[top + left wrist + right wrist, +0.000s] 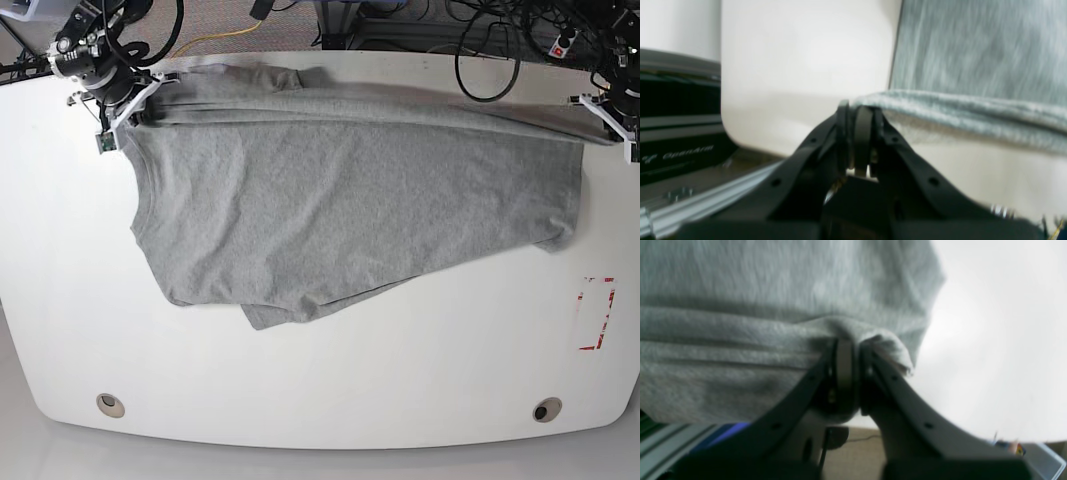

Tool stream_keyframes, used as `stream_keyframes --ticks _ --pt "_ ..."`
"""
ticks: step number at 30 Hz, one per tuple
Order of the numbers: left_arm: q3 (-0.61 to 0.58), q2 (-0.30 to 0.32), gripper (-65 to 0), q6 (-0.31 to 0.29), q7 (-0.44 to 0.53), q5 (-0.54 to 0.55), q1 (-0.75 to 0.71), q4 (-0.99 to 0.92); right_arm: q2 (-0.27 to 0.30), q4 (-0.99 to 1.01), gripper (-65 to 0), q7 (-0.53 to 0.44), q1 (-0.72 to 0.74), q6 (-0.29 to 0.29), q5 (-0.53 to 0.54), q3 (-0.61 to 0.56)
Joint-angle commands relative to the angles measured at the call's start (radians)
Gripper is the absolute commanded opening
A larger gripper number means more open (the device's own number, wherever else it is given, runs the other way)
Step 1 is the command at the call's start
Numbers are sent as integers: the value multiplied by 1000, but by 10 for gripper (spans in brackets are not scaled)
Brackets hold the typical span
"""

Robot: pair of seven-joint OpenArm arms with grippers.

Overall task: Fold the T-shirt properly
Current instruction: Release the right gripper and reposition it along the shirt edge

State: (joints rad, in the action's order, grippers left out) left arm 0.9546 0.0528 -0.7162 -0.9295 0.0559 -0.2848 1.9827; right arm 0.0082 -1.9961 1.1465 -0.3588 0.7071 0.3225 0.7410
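Left wrist view: the left gripper is clamped on a rolled edge of the T-shirt. From the jaws the fabric runs off to the right of the picture, lifted clear of the white table beneath it. The rest of the garment lies flat beyond, further right.

Right wrist view: the right gripper is pinched on a bunched corner of the T-shirt. Here the cloth extends to the left of the picture, with bare table on the right. The two arms therefore face each other along the held edge.

Base view: the T-shirt lies spread across the far half of the table, its long axis running side to side. The right gripper holds the far corner at this view's left; the left gripper holds the far edge at this view's right. The held edge spans between them along the far side of the table, and the loose body of the garment trails from it toward the near side. A red marking sits on the table well apart from the cloth. Judged from this layout, any fold must carry the held edge toward the near side, both arms moving together, since each is at one end of the same edge.
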Motion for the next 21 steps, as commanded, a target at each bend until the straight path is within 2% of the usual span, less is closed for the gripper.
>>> stream_keyframes --ticks 1,6,16,21 --pt "5 22 -650 18 16 -12 34 -6 14 -13 -650 -10 45 -9 -6 10" --pt "-26 37 -650 18 16 -21 101 -56 17 22 -650 -7 125 -9 -6 7" --pt "-133 48 -650 18 16 -150 247 -188 42 185 -650 -12 261 -9 -41 5" --pt "-184 91 -650 18 16 -175 279 -268 60 269 -650 -13 312 -9 -39 4"
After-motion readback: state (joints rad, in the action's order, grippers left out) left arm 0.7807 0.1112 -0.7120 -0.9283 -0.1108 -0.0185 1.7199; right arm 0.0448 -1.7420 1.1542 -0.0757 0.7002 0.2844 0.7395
